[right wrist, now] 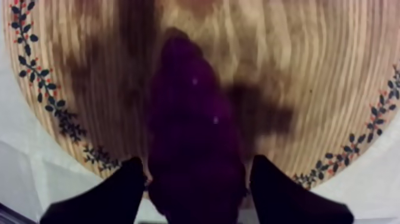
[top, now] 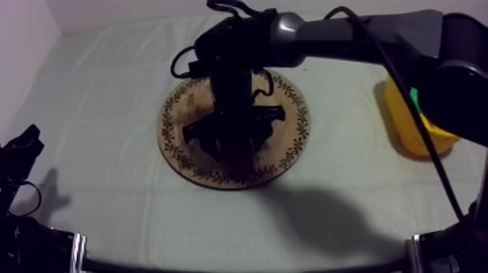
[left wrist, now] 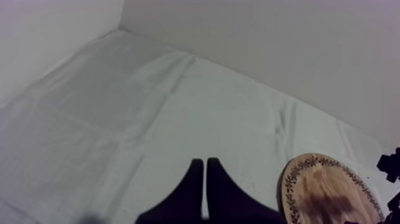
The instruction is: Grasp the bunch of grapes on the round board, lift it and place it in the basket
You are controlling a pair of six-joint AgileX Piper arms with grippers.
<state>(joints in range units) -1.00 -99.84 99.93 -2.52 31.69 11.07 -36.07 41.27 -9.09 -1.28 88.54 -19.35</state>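
Note:
The dark purple bunch of grapes (right wrist: 193, 119) lies on the round wooden board (right wrist: 309, 71), its tip pointing away from the wrist camera. My right gripper (right wrist: 196, 184) straddles the bunch, open, with one black finger on each side close to the grapes. From above, the right arm reaches in from the upper right and its gripper (top: 232, 149) hangs over the middle of the board (top: 290, 138), hiding the grapes. The yellow basket (top: 407, 134) sits at the right edge of the table, partly behind the arm. My left gripper (left wrist: 205, 179) is shut on nothing, resting low at the left (top: 22, 145).
Grey-white cloth covers the table, with open room left of and in front of the board. In the left wrist view the board's patterned rim (left wrist: 321, 190) lies to the right of the left fingers, and a white wall rises behind the table.

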